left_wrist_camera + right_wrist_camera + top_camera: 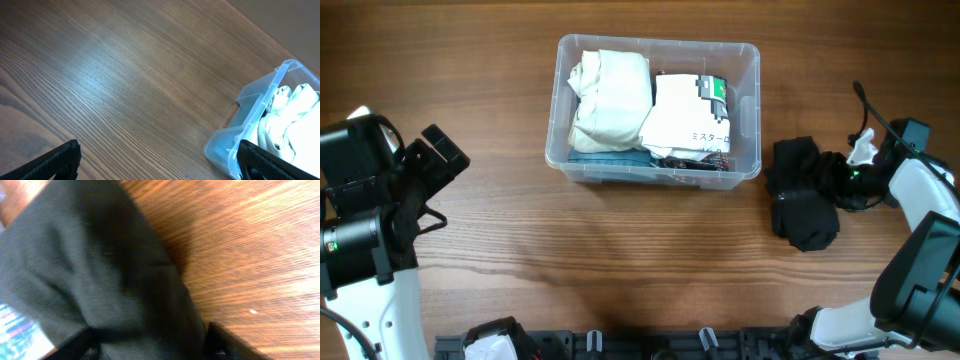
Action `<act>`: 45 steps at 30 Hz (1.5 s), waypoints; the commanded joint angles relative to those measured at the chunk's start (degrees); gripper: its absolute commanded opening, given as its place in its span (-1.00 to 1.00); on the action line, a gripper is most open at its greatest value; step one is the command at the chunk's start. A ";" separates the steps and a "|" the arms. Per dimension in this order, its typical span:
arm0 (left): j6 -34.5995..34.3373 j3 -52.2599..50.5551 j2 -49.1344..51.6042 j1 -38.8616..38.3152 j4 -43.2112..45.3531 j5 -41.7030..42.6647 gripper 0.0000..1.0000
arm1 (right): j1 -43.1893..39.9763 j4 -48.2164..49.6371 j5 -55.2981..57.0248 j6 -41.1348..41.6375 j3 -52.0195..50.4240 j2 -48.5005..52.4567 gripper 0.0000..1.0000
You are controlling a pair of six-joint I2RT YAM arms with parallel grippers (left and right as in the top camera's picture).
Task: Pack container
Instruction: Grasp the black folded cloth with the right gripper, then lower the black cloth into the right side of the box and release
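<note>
The clear container (752,110) stands at the back centre of the table. It holds a cream cloth (610,95), a white printed packet (688,120) and something blue underneath. Its corner shows in the left wrist view (250,107). A black cloth (802,205) lies bunched on the table right of the container. My right gripper (840,180) is at its right side; in the right wrist view the fingers (150,342) are closing on a fold of the black cloth (100,270). My left gripper (435,160) is open and empty at the left, over bare wood (160,162).
The table is brown wood (620,260). The arm bases and a black rail (650,345) run along the front edge. A small white piece (863,150) sits by the right arm's wrist.
</note>
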 commanded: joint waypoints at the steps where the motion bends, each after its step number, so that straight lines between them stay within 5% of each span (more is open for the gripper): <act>1: 1.16 -0.02 -0.04 0.42 0.11 -0.59 0.99 | 0.44 0.22 -4.52 -0.66 -1.11 0.96 -0.85; 9: 1.16 -0.02 -0.02 0.42 0.11 -0.57 1.00 | 0.46 -4.74 -25.22 -0.24 2.73 -17.79 -0.91; 17: 1.16 -0.02 -0.04 0.42 0.11 -0.59 1.00 | 9.75 11.89 -26.60 19.69 5.60 -39.69 -0.91; 21: 1.16 -0.02 -0.02 0.42 0.11 -0.59 0.99 | 21.40 22.45 -16.72 28.09 5.60 -37.03 -0.91; 26: 1.14 -0.02 -0.04 0.42 0.11 -0.59 0.99 | 34.29 35.10 -3.69 40.30 5.60 -22.18 -0.91; 30: 1.16 -0.02 -0.02 0.42 0.11 -0.59 0.99 | 36.85 44.00 0.31 45.90 5.60 -9.53 -0.85; 33: 1.16 -0.02 -0.04 0.42 0.11 -0.59 1.00 | 36.83 45.38 -0.33 42.82 5.60 -3.89 -0.20; 38: 1.16 -0.02 -0.04 0.42 0.11 -0.59 0.99 | 36.24 40.61 -1.57 27.39 5.62 -6.73 -0.10; 40: 1.16 -0.02 -0.04 0.42 0.11 -0.59 1.00 | 36.24 38.49 -1.40 24.70 5.68 -10.14 -0.20; 43: 1.16 -0.02 -0.04 0.42 0.11 -0.59 0.99 | 36.52 37.90 -2.10 24.52 5.73 -15.80 -0.79; 45: 1.14 -0.02 -0.04 0.42 0.11 -0.59 1.00 | 37.40 38.47 -2.03 24.87 5.73 -17.73 -0.91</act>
